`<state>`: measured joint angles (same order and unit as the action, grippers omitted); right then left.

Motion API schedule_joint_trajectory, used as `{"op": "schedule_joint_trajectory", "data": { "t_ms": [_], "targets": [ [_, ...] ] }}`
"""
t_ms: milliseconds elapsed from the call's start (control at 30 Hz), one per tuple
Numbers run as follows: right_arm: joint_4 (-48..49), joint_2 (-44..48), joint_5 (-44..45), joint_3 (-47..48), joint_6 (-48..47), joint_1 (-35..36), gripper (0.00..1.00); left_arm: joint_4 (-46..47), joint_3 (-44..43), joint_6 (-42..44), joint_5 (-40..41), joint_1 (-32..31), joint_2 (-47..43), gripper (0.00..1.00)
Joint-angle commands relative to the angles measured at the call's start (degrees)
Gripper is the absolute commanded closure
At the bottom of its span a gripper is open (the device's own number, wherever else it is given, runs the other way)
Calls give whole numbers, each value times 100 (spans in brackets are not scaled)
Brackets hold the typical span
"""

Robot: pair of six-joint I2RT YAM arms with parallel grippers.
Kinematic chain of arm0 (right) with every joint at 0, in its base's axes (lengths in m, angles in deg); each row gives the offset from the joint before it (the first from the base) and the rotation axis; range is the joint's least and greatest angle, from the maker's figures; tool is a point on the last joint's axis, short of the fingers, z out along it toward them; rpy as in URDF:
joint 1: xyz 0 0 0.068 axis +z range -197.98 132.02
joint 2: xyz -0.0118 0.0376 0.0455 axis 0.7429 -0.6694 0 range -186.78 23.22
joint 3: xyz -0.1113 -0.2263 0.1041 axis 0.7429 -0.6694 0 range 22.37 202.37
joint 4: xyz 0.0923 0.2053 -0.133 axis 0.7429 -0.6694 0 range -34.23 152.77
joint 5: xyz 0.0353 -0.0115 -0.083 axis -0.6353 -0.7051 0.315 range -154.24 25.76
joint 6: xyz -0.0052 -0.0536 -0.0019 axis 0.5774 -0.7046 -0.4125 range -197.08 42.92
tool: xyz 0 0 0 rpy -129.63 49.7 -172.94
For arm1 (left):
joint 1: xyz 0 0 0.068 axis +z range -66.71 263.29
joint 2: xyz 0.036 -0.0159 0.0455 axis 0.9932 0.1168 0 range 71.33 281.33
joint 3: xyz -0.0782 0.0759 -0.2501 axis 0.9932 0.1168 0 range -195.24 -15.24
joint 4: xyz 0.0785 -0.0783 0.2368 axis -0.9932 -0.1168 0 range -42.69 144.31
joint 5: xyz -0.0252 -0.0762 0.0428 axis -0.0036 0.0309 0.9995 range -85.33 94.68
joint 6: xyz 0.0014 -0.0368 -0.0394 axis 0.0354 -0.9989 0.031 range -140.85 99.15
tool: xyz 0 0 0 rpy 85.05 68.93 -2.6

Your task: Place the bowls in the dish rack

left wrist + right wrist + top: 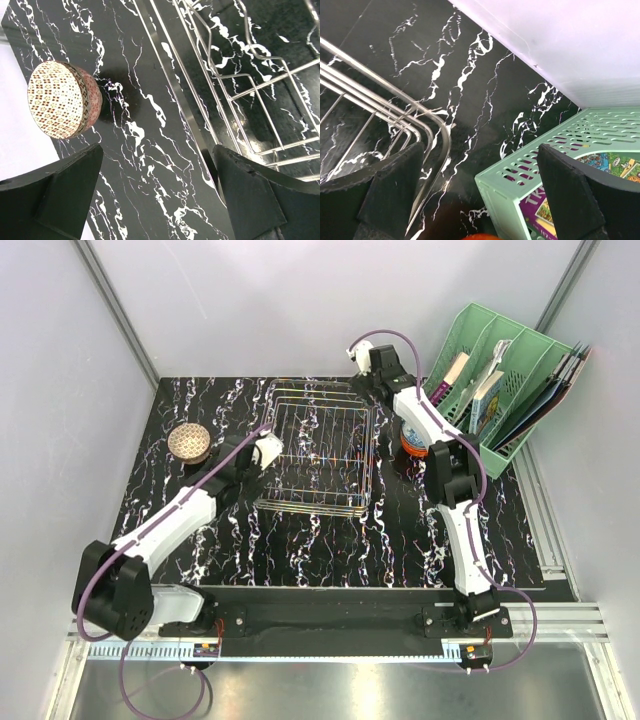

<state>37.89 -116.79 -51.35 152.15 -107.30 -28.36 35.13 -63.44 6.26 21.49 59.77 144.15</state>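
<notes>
Bowl [188, 443] on table [300, 545], outside dish rack [318, 450]

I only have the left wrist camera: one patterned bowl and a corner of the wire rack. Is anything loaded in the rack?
Observer: No. From the top view, the dish rack holds no bowls.
Operator: Any other bowls around?
Observer: An orange-red bowl sits just right of the rack, near the green file organiser. The right arm partly hides it, and something blue-patterned shows inside it.
Operator: What is the right gripper doing?
Observer: The right gripper is open and empty, over the rack's far right corner.
</notes>
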Motion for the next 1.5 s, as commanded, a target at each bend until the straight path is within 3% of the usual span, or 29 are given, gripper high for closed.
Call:
{"op": "schedule_joint_trajectory", "data": {
  "t_ms": [0, 200, 567, 1033, 1467],
  "targets": [
    [265, -9, 241, 391, -46, -81, 0, 98, -242, 119, 497, -11, 189, 1],
    [265, 227, 259, 84, -107, -116, 0, 485, -417, 382, 1104, 155, 584, 1],
    [405, 1150, 171, -1410, -230, -134, 0, 846, -1612, 769, 999, 929, 1858, 1],
    [458, 2688, -260, -3361, -379, -99, 0, 749, -3923, 1288, 1210, 1333, 3783, 1],
    [370, 3058, -392, -4056, -459, 77, 0, 670, -5154, 1534, 1219, 1570, 4767, 1]
  ]
}}
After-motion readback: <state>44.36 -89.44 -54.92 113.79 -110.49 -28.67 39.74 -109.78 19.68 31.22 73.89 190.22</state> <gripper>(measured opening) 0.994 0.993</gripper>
